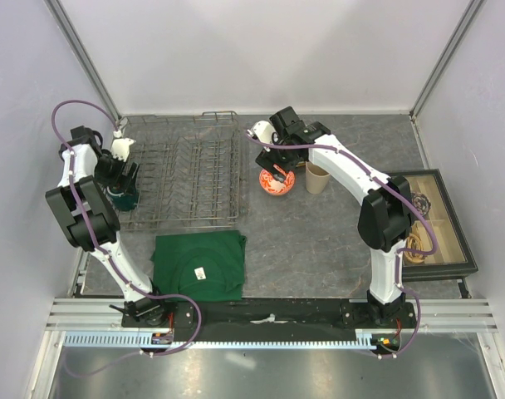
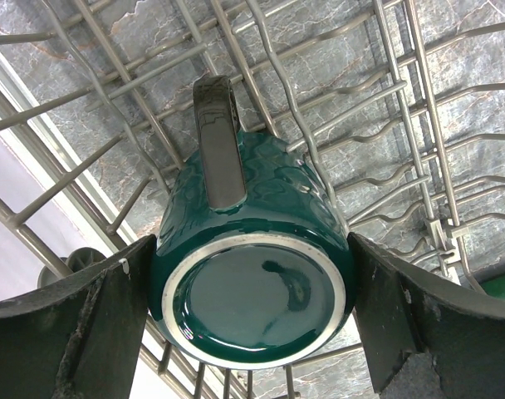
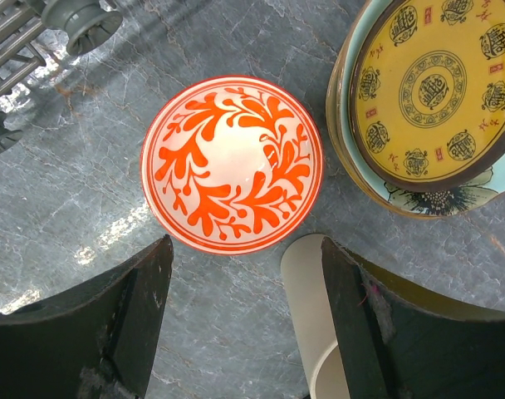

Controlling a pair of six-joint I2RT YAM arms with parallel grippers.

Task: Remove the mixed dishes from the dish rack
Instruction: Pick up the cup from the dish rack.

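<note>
The grey wire dish rack [image 1: 186, 179] stands at the back left. My left gripper [image 1: 120, 188] is at the rack's left edge, shut on the dark green mug [image 1: 123, 198]. In the left wrist view the mug [image 2: 252, 249] shows its base, and both fingers [image 2: 111, 320] press its sides over the rack wires [image 2: 377, 108]. My right gripper [image 1: 277, 166] is open and empty above the red-and-white bowl [image 1: 277, 181], beside the beige cup [image 1: 317, 178]. The right wrist view shows the bowl [image 3: 232, 165], the cup [image 3: 312, 307] and the yellow-and-dark plate [image 3: 439, 87] stacked on the other plates [image 3: 452, 198].
A dark green folded cloth [image 1: 199, 264] lies in front of the rack. A black compartment box [image 1: 435, 223] sits at the right edge of the table. The right arm hides most of the plate stack [image 1: 258, 130] in the top view. Walls close in the back and sides.
</note>
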